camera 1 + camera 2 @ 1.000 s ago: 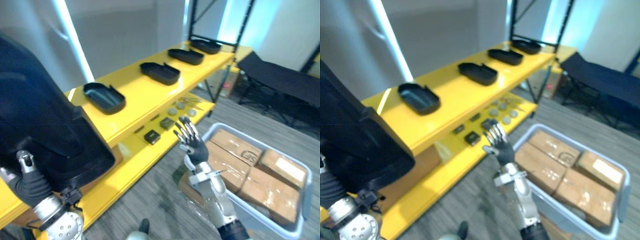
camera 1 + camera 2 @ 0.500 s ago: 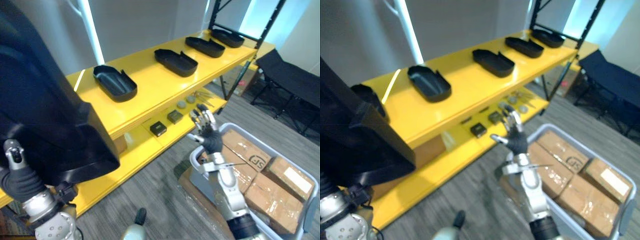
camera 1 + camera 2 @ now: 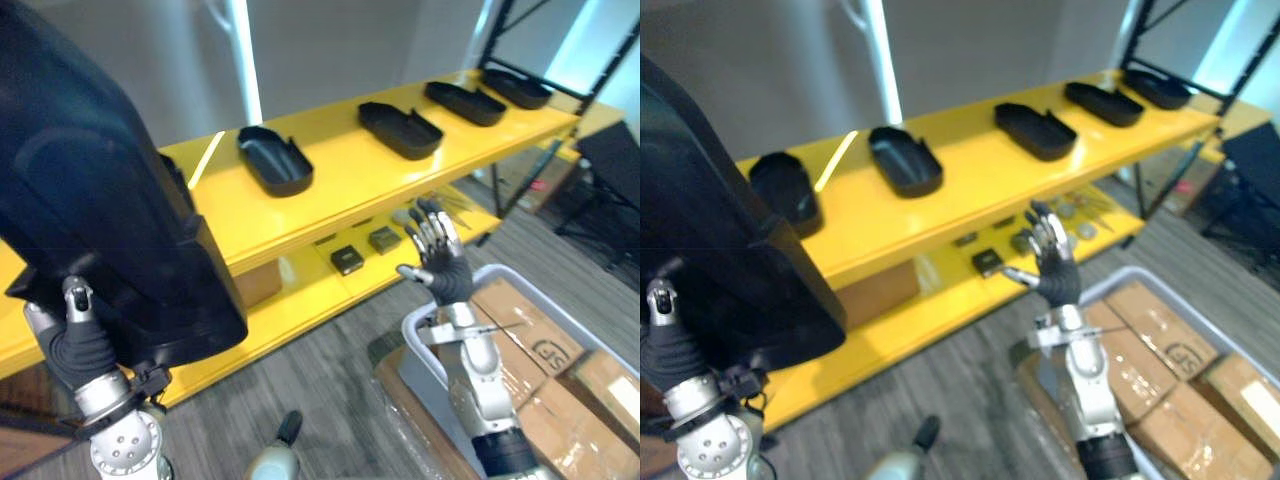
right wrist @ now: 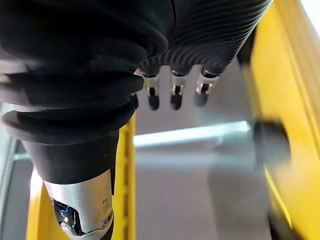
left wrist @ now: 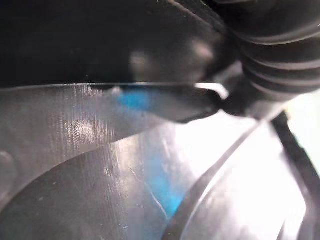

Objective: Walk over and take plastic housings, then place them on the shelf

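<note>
I'm at the carry-and-approach step. The big black plastic housing (image 3: 100, 200) rides up against my left hand (image 3: 75, 345), standing on edge above the wrist and close to the head camera. That hand is closed on it. My right hand (image 3: 440, 270) is empty, held up with its fingers straight and spread.

Just beyond the right hand is the yellow shelf (image 3: 340, 185). Its top level carries a row of housings (image 3: 275, 160) already set down, well apart from the one I carry. Below and beside the right hand sits a grey bin (image 3: 415, 365) of cardboard boxes (image 3: 545, 345).

As I judge it, the next move is to close in on the shelf. Then I raise the left hand over the front edge and lay the housing flat on bare yellow, clear of its neighbours and of the right hand.
</note>
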Robot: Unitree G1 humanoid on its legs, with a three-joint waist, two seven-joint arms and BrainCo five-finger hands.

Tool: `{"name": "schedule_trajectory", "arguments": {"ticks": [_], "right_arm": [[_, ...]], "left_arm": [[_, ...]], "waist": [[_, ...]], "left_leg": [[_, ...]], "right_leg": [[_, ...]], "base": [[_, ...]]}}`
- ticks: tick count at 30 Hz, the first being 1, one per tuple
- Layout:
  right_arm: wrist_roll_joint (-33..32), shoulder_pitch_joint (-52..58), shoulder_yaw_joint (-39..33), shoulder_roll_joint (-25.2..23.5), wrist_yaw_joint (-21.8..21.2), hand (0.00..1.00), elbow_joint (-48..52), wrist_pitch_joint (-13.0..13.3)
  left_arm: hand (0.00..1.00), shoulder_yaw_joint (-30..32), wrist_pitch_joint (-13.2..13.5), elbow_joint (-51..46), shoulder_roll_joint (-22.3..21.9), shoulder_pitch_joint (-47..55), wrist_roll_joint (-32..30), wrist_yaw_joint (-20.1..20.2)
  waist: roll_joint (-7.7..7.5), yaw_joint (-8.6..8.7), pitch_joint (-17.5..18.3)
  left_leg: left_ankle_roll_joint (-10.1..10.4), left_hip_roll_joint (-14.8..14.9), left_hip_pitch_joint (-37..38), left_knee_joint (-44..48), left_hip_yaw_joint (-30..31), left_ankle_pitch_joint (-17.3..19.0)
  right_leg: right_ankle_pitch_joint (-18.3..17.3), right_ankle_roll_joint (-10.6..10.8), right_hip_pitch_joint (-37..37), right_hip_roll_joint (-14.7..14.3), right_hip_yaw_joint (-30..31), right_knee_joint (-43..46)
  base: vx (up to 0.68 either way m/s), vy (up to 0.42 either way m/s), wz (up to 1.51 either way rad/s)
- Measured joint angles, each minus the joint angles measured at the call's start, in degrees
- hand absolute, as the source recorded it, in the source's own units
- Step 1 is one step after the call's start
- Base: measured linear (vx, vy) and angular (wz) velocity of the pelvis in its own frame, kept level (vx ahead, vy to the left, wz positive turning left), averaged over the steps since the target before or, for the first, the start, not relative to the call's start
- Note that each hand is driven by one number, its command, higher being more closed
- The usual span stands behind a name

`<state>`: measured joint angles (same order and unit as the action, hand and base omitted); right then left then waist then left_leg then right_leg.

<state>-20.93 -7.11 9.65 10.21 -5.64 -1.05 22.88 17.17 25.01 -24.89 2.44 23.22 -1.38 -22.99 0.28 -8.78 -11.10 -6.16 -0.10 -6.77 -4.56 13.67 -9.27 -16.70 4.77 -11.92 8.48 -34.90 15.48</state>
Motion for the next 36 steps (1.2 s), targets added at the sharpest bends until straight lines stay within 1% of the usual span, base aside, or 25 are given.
{"name": "schedule_trajectory", "arguments": {"ticks": [1, 2, 3, 4, 5, 6, 7, 8, 9, 10, 11, 12, 13, 15, 17, 18, 19, 20, 21, 25, 27, 31, 34, 35, 36], "right_arm": [[0.9, 0.2, -0.1, 0.4, 0.7, 0.0, 0.0, -0.2], [2.1, 0.7, -0.9, 1.8, 1.2, 0.0, -0.4, -0.3], [2.3, 0.7, -1.2, 2.4, 1.7, 0.0, -1.5, -0.3], [2.3, 0.8, -1.3, 2.5, 1.7, 0.0, -2.0, -0.3], [2.0, 1.7, -1.9, 2.5, 1.7, 0.0, -2.0, -0.2], [2.0, 3.2, -3.1, 2.7, 1.6, 0.0, -1.4, -0.1], [1.9, 4.0, -4.0, 3.1, 1.6, 0.0, -0.9, 0.2], [1.5, 5.2, -6.3, 3.2, 2.0, 0.0, -1.0, 0.8], [1.5, 5.3, -8.1, 3.1, 1.9, 0.0, -0.9, 1.2], [1.4, 5.6, -9.3, 2.2, 1.9, 0.0, -1.1, 1.9], [1.3, 5.8, -10.0, 1.1, 2.0, 0.0, -1.6, 2.2], [1.4, 6.4, -9.7, 0.8, 2.0, 0.0, -0.7, 2.4], [1.6, 7.0, -9.9, 0.2, 2.2, 0.0, -0.4, 2.8], [2.6, 7.1, -9.8, -0.2, 2.5, 0.0, -0.2, 2.9], [3.7, 7.2, -9.9, -0.6, 3.2, 0.0, 0.9, 3.6], [3.7, 7.4, -10.2, -0.9, 3.3, 0.0, 0.9, 3.6], [3.8, 8.8, -10.7, -1.5, 3.8, 0.0, 1.1, 3.5], [3.9, 9.4, -10.6, -1.7, 4.1, 0.0, 1.1, 3.3], [3.9, 10.4, -10.5, -2.3, 4.3, 0.0, 1.3, 3.1], [5.0, 10.6, -8.4, -2.9, 2.9, 0.0, 3.5, 3.2], [5.0, 10.5, -7.8, -3.1, 2.3, 0.0, 3.7, 3.2], [6.1, 10.2, -7.8, -3.0, 4.1, 0.0, 3.3, 3.6], [6.3, 9.0, -7.8, -2.8, 6.6, 0.0, 1.8, 4.0], [7.2, 9.0, -7.9, -2.8, 8.1, 0.0, 1.7, 4.5], [8.0, 9.2, -7.9, -2.8, 9.1, 0.0, 1.6, 4.9]], "left_arm": [[1.0, 0.2, 0.0, 0.6, -0.6, 0.0, 0.9, 1.0], [1.0, 0.0, 0.2, 2.0, -1.0, -0.5, 1.6, 2.2], [1.0, 0.3, 0.9, 2.7, -1.0, -0.3, 2.7, 3.0], [1.0, 0.3, 1.0, 2.7, -1.0, 0.0, 3.1, 3.1], [1.0, 0.2, 1.5, 2.7, -1.1, 0.2, 3.3, 3.0], [1.0, -0.2, 2.7, 2.6, -1.1, 0.3, 3.2, 3.2], [1.0, -1.0, 3.1, 2.4, -1.2, 0.5, 3.2, 3.5], [1.0, -3.1, 3.5, 2.3, -0.8, -0.9, 3.0, 4.5], [1.0, -4.0, 3.6, 1.9, -0.8, -2.8, 2.9, 5.8], [1.0, -4.0, 3.7, 2.3, -0.6, -4.9, 2.6, 6.2], [1.0, -3.8, 3.6, 2.6, -0.6, -5.8, 2.6, 6.4], [1.0, -4.1, 3.3, 2.7, -0.9, -5.0, 3.1, 6.5], [1.0, -4.6, 3.1, 2.7, -0.4, -5.1, 3.2, 7.3], [1.0, -5.0, 3.0, 2.5, -0.1, -5.2, 3.1, 8.4], [1.0, -6.3, 2.6, 2.5, 1.4, -5.4, 3.3, 9.8], [1.0, -7.1, 2.4, 2.6, 2.0, -5.5, 3.3, 10.0], [1.0, -8.9, 2.1, 2.7, 3.6, -6.2, 3.2, 10.7], [1.0, -9.5, 2.0, 2.8, 4.2, -6.7, 3.2, 10.7], [1.0, -10.1, 1.6, 3.0, 4.7, -7.8, 3.2, 10.6], [1.0, -10.1, -0.5, 3.2, 4.0, -7.3, 3.1, 7.7], [1.0, -10.5, -1.0, 3.2, 3.4, -7.2, 2.8, 7.6], [1.0, -10.7, -0.5, 3.2, 3.3, -6.8, 0.5, 8.1], [1.0, -10.6, 0.4, 3.2, 3.4, -7.6, -1.4, 8.5], [1.0, -10.6, 0.5, 3.6, 3.4, -8.6, -1.4, 9.0], [1.0, -10.6, 0.5, 4.5, 3.6, -9.9, -1.4, 9.7]], "waist": [[-0.41, 0.34, -0.2], [-0.39, 0.73, -1.1], [-0.53, -0.3, -1.3], [-0.58, -0.45, -1.2], [-0.74, -0.4, -1.2], [0.24, 0.38, -0.6], [2.02, 0.83, 0.0], [2.15, 3.34, 0.2], [1.81, 5.66, 0.5], [0.64, 6.76, 0.0], [-0.71, 5.59, -0.9], [0.03, 6.04, -0.7], [0.7, 6.48, -0.4], [0.89, 6.42, -0.1], [1.28, 6.94, 0.8], [1.4, 7.14, 0.8], [1.47, 7.85, 0.9], [1.49, 8.12, 0.9], [1.46, 8.32, 0.9], [1.43, 7.78, 1.2], [1.43, 7.65, 1.2], [1.62, 7.37, 1.2], [2.42, 6.9, 1.4], [2.91, 6.97, 1.1], [3.26, 7.25, 0.9]], "left_leg": [[-2.8, 0.5, -0.8, 1.2, -4.5, 1.8], [-4.2, 2.0, -3.5, 5.7, -12.5, 5.1], [-2.8, 3.9, -6.7, 12.9, -19.3, 6.5], [-3.2, 4.7, -7.7, 17.0, -21.4, 6.7], [-4.2, 5.4, -8.2, 24.6, -25.4, 7.5], [-4.3, 6.5, -7.5, 28.1, -29.3, 10.0], [-3.8, 6.0, -7.5, 26.6, -30.4, 9.7], [-1.0, 3.3, -6.8, 19.2, -26.7, 5.7], [1.4, 1.8, -5.3, 9.3, -24.5, 3.7], [-1.0, 1.6, -6.8, 10.7, -28.0, 5.3], [-1.1, 3.7, -7.1, 18.4, -30.9, 7.2], [4.3, 4.4, -4.3, 17.5, -31.4, 9.1], [5.7, 2.8, -1.5, 12.9, -31.1, 8.5], [5.2, 1.4, 0.2, 10.2, -31.0, 7.6], [4.3, -1.4, 1.5, 6.0, -29.3, 6.4], [4.3, -2.1, 2.1, 4.5, -28.7, 5.9], [4.0, -3.6, 3.6, 1.2, -26.2, 4.6], [4.0, -4.1, 4.1, 0.2, -25.1, 4.1], [4.0, -4.6, 4.2, -0.4, -23.4, 3.9], [4.5, -5.0, 2.5, -0.1, -20.8, 2.3], [4.2, -5.0, 0.8, -0.1, -18.6, 0.0], [5.1, -5.0, 1.4, -0.1, -15.7, -0.9], [4.7, -5.0, 1.7, -0.4, -15.9, 0.3], [4.4, -4.9, 2.2, -0.4, -16.0, 0.6], [4.0, -5.0, 2.9, -0.4, -16.4, 0.9]], "right_leg": [[1.0, 0.1, -1.2, -0.3, -1.6, -1.0], [2.2, -0.1, -2.6, -0.3, -2.8, -2.7], [1.6, -0.5, -2.6, 0.5, -4.8, -2.5], [1.4, -0.6, -2.6, 1.2, -5.7, -2.1], [1.2, -0.4, -2.5, 2.6, -7.0, -1.1], [1.0, -0.1, -2.0, 3.0, -7.7, 1.2], [0.7, -0.4, -1.4, 2.4, -7.7, 3.1], [-2.2, -5.2, 1.8, 2.3, -4.8, 5.3], [-2.0, -7.7, 4.6, -0.4, -1.7, 0.3], [0.9, -2.8, 4.5, 0.5, -3.0, -1.6], [1.9, -1.3, 4.8, 2.1, -3.4, -1.2], [2.6, -0.3, 3.8, 2.4, -4.0, -1.2], [3.1, 0.4, 2.7, 3.1, -4.5, -1.6], [4.2, 0.6, 1.8, 3.6, -4.4, -2.6], [4.3, 0.6, 1.6, 4.6, -3.3, -2.8], [4.3, 0.6, 1.8, 4.7, -1.4, -2.4], [4.1, 0.2, 2.0, 5.0, 4.5, -0.8], [3.9, 0.0, 2.2, 4.9, 6.7, -0.1], [3.2, -1.0, 2.2, 4.7, 9.7, 0.3], [3.1, -1.1, 1.9, 3.5, 10.3, -2.3], [2.6, -0.2, 1.9, 2.4, 9.6, -3.0], [2.4, 0.3, 0.0, 1.5, 7.9, -2.6], [2.4, 0.3, -0.1, 1.9, 7.8, -0.3], [2.4, 0.3, 0.4, 2.6, 7.7, 2.6], [2.4, -0.1, 1.9, 4.1, 8.0, 8.2]], "base": [[-0.07, -0.118, 1.73], [-0.08, -0.032, 1.47], [-0.06, 0.002, 1.19], [-0.01, 0.044, 0.64], [0.05, 0.018, 0.47], [0.06, 0.027, 0.61], [0.02, 0.073, 1.25], [-0.1, 0.051, 1.7], [-0.15, 0.039, 2.1], [-0.14, -0.043, 1.32], [-0.02, -0.036, 0.81], [0.03, 0.014, 0.34], [0.05, 0.09, 0.33], [0.02, 0.143, 0.18], [0.01, 0.166, 0.36], [0.0, 0.151, 0.71], [-0.01, 0.136, 0.74], [-0.01, 0.097, 0.98], [0.0, 0.038, 0.67], [0.01, -0.073, 0.45], [0.01, -0.144, 0.57], [-0.02, -0.13, 0.42], [-0.03, -0.022, 0.08], [0.0, 0.029, 0.21], [0.02, 0.058, 0.29]]}}
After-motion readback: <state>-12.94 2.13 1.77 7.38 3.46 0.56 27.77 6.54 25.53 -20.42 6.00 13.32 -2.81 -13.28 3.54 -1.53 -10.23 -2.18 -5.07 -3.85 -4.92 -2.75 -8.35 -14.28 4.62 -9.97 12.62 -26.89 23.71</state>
